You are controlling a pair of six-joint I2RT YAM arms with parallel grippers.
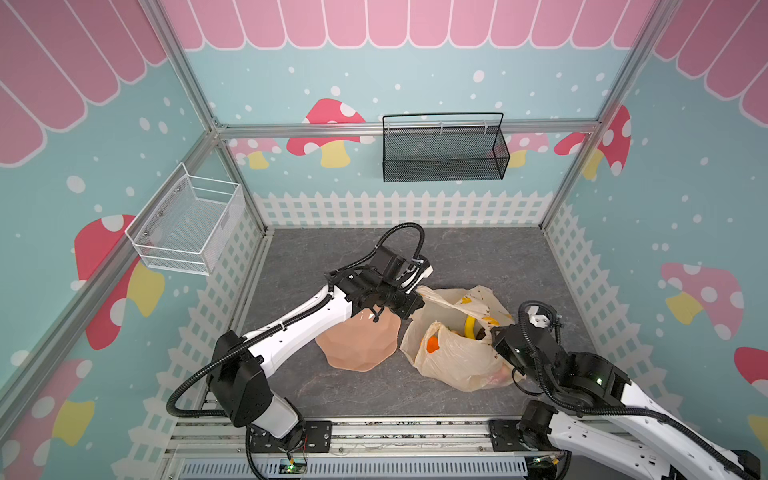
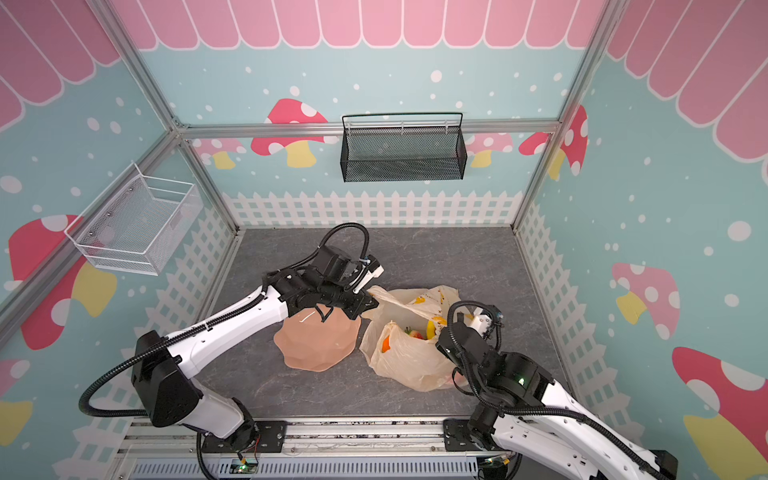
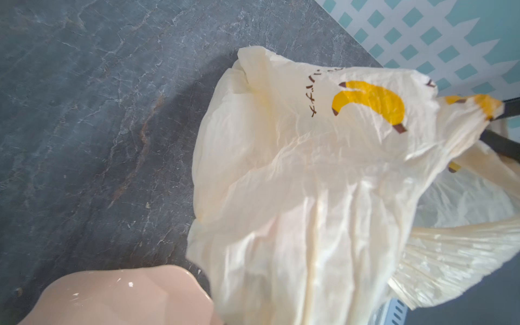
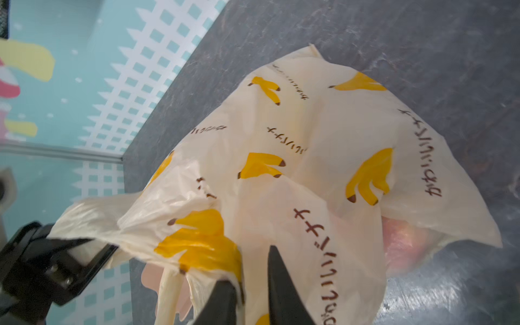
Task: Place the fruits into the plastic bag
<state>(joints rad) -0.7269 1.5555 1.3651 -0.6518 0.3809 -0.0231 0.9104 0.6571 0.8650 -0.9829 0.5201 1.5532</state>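
Note:
The plastic bag (image 1: 453, 357) (image 2: 409, 361) lies right of centre on the grey floor, with its mouth open upward. Inside it I see an orange (image 1: 433, 344), a yellow banana (image 1: 469, 326), a dark brown fruit (image 1: 482, 333) and a red strawberry (image 2: 415, 333). A pinkish fruit (image 4: 405, 242) shows through the film. My left gripper (image 1: 413, 305) (image 2: 368, 305) is shut on the bag's far-left handle and holds it up. My right gripper (image 4: 249, 267) is at the bag's right rim. Its two black fingers (image 4: 281, 284) stand apart, with bag film lying against them.
A peach wavy-edged plate (image 1: 361, 345) (image 3: 126, 298) sits left of the bag, partly under the left arm. A white wire basket (image 1: 187, 224) hangs on the left wall. A black mesh basket (image 1: 444, 151) hangs on the back wall.

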